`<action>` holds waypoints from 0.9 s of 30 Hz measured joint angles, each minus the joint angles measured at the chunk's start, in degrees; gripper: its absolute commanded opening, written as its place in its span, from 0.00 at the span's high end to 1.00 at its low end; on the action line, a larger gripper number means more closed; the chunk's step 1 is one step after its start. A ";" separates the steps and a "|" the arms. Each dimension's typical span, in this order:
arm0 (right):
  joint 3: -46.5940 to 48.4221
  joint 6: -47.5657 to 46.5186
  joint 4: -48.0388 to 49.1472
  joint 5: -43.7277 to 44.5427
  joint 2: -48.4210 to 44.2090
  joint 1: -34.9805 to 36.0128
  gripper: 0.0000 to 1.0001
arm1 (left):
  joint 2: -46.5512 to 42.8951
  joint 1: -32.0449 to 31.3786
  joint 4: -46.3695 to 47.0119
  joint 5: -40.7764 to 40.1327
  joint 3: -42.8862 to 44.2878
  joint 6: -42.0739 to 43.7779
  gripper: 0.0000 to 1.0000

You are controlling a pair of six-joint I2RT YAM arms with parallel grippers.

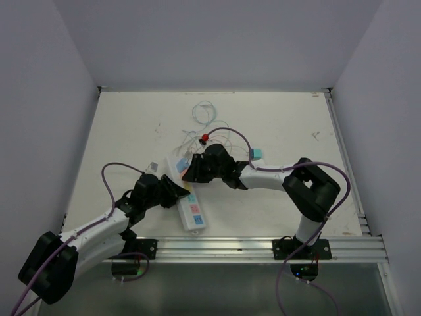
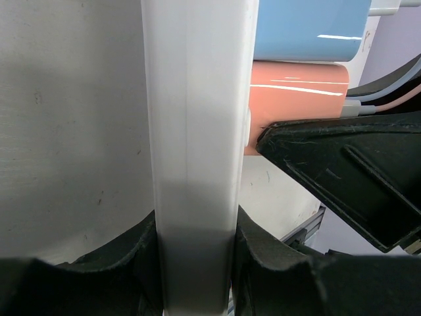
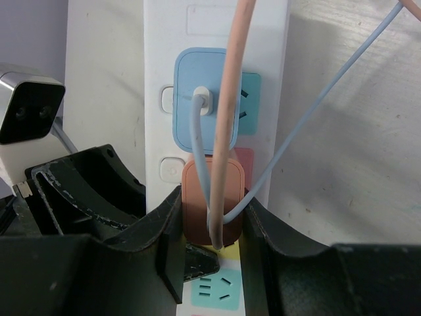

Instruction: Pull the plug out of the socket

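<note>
Bracing socket (image 2: pixel 197 99) inside clenched left end effector (image 2: pixel 196 263); gripping orange plug (image 3: pixel 197 191) inside clenched right end effector (image 3: pixel 212 224). Next, likely: pull straight back off socket, brace firm.

A lab test cell; white table (image 1: pixel 276 125) boxed by plain grey walls (image 1: pixel 217 39); aluminium rail (image 1: pixel 250 249) along the near edge.
</note>
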 measured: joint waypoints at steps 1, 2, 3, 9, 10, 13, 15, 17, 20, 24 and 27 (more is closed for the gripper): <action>-0.09 0.00 0.09 -0.11 0.00 0.00 1.00 | 0.00 -0.02 -0.04 0.00 0.00 0.00 1.00; -0.15 0.00 0.13 -0.13 0.00 -0.02 1.00 | 0.00 -0.04 -0.11 0.00 0.00 -0.02 1.00; -0.24 -0.02 0.24 -0.20 0.00 0.00 1.00 | 0.00 -0.07 -0.24 0.00 0.00 -0.02 1.00; -0.79 -0.09 0.83 -0.55 -0.09 -0.02 1.00 | -0.20 -0.26 -0.74 -0.02 0.00 -0.07 1.00; -1.07 -0.04 1.25 -0.59 -0.13 -0.07 1.00 | -0.22 -0.26 -0.81 -0.02 0.04 -0.07 1.00; -2.27 0.17 2.67 -0.79 -0.61 -0.17 1.00 | -0.28 -0.42 -0.98 0.09 0.13 -0.04 1.00; -3.06 0.28 3.37 -0.90 -1.25 -0.31 1.00 | -0.39 -0.55 -1.03 0.37 0.22 -0.02 1.00; -3.76 0.37 4.07 -0.96 -1.97 -0.50 1.00 | -0.37 -0.72 -1.07 0.46 0.55 0.00 1.00; -4.92 0.59 5.51 -0.94 -2.91 -0.76 1.00 | -0.31 -0.76 -0.92 0.68 0.96 0.09 1.00; -6.25 0.90 7.50 -0.94 -3.21 -0.83 1.00 | -0.26 -0.81 -1.16 0.72 1.07 0.09 1.00; -6.93 0.63 7.93 -1.75 -4.79 -1.51 1.00 | 0.00 -0.20 -5.09 -3.02 0.79 -0.74 1.00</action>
